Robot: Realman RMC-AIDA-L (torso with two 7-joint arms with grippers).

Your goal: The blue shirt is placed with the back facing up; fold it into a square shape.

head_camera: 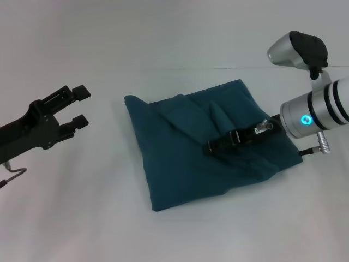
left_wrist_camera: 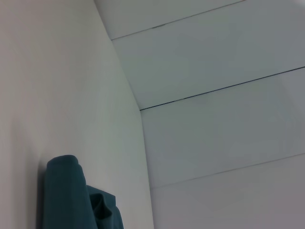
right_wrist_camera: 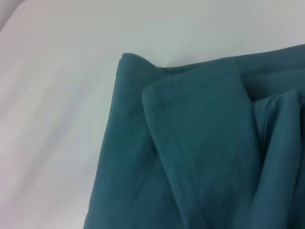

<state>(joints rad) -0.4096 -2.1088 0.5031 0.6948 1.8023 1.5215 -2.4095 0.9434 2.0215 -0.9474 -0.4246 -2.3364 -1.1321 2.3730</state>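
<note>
Teal blue shirt [head_camera: 207,158] folded roughly square at frame centre, bare white table [head_camera: 82,218] all round; left gripper [head_camera: 82,106] released at left edge, right gripper [head_camera: 215,146] low over shirt, grip cannot tell; right wrist view alone shows layered hem edges

text: none legible | blue shirt [head_camera: 202,147]: plain fabric showing | small markings possibly unresolved

Bare lab-like test bench, plain white tabletop [head_camera: 82,218], white panelled wall [left_wrist_camera: 214,57] behind

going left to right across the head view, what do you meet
left gripper, open, off the cloth → blue shirt, folded roughly square on the table → right arm, its gripper reaching back over the shirt
</note>
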